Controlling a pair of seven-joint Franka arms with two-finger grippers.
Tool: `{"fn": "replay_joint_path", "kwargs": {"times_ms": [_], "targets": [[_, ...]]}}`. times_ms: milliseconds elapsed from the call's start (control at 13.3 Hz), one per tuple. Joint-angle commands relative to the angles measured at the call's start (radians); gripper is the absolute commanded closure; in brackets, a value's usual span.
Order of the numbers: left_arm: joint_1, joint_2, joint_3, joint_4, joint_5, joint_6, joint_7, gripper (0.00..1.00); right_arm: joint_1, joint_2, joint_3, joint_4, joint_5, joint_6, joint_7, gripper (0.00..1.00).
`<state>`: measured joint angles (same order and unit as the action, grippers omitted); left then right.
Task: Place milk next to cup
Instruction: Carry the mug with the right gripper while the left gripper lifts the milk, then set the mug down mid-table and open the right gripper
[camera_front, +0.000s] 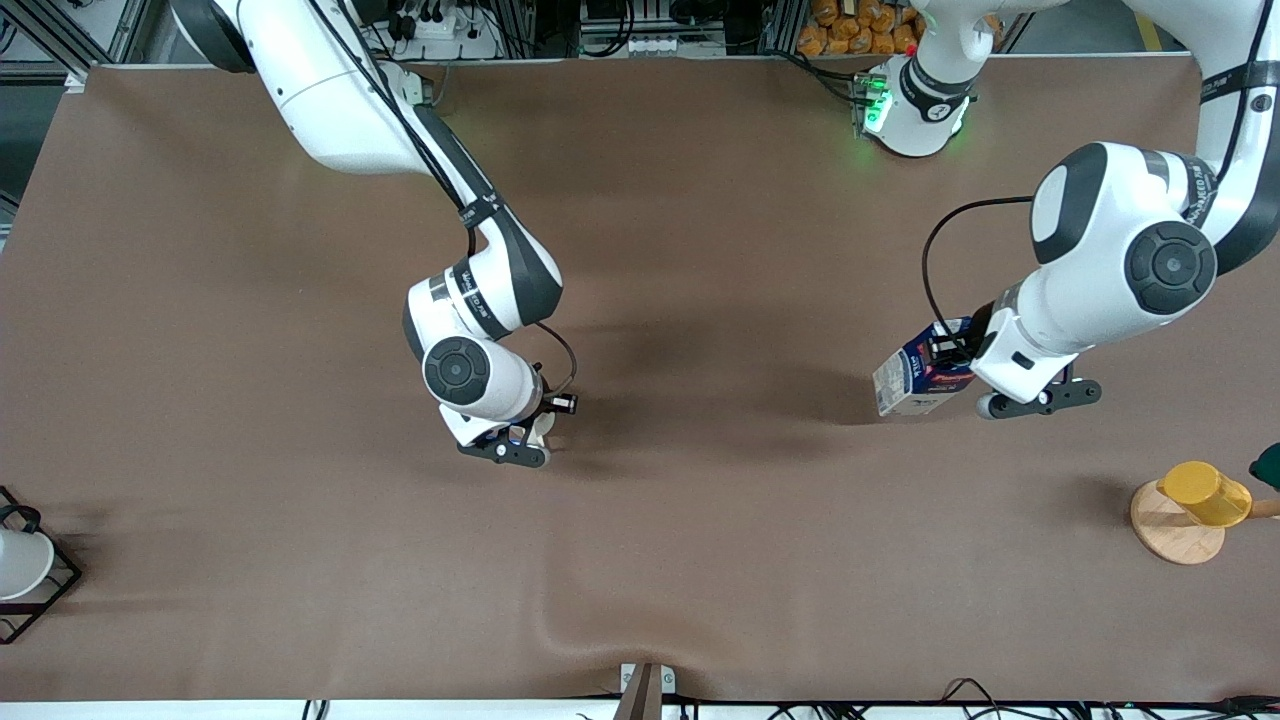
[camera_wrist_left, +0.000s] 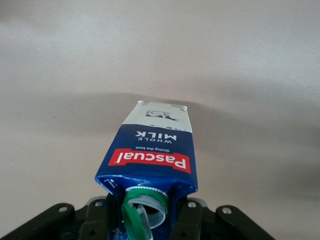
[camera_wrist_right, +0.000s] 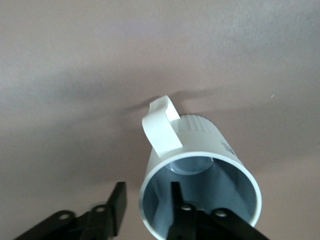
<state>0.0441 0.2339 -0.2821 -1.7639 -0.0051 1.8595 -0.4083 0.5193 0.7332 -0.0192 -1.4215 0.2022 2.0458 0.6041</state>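
Note:
The milk (camera_front: 915, 380), a dark blue and white carton with a red band, hangs tilted in my left gripper (camera_front: 952, 362) high over the table toward the left arm's end. In the left wrist view the left gripper (camera_wrist_left: 146, 220) is shut on the carton's top (camera_wrist_left: 152, 150), beside its green cap (camera_wrist_left: 131, 220), which is flipped open. The cup (camera_front: 541, 429), an off-white mug, stands near the table's middle, mostly hidden under my right gripper (camera_front: 518, 434). In the right wrist view the right gripper (camera_wrist_right: 146, 200) is open astride the mug's rim (camera_wrist_right: 200, 150), one finger inside, one outside.
A yellow cup (camera_front: 1205, 494) lies on a wooden disc (camera_front: 1165, 535) at the left arm's end, with a dark green object (camera_front: 1268, 465) at the edge. A white cup (camera_front: 18, 562) sits in a black wire rack (camera_front: 58, 588) at the right arm's end.

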Motion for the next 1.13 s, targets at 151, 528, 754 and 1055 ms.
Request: {"fn": "replay_joint_path", "kwargs": {"times_ms": [151,528,754,1055], "targets": [[-0.015,0.008,-0.115,0.055,0.002,-0.023,-0.196,1.00,-0.021,-0.050,-0.005,0.122,-0.007,-0.237,0.019,0.00],[-0.177,0.105,-0.155,0.173,0.005,-0.023,-0.435,1.00,-0.146,-0.199,-0.005,0.108,-0.012,-0.366,-0.093,0.00],[-0.279,0.194,-0.155,0.263,0.008,-0.022,-0.582,1.00,-0.258,-0.317,-0.007,0.020,-0.014,-0.398,-0.226,0.00],[-0.391,0.258,-0.143,0.330,0.019,-0.013,-0.670,1.00,-0.401,-0.437,-0.008,-0.071,-0.056,-0.415,-0.447,0.00]]}}
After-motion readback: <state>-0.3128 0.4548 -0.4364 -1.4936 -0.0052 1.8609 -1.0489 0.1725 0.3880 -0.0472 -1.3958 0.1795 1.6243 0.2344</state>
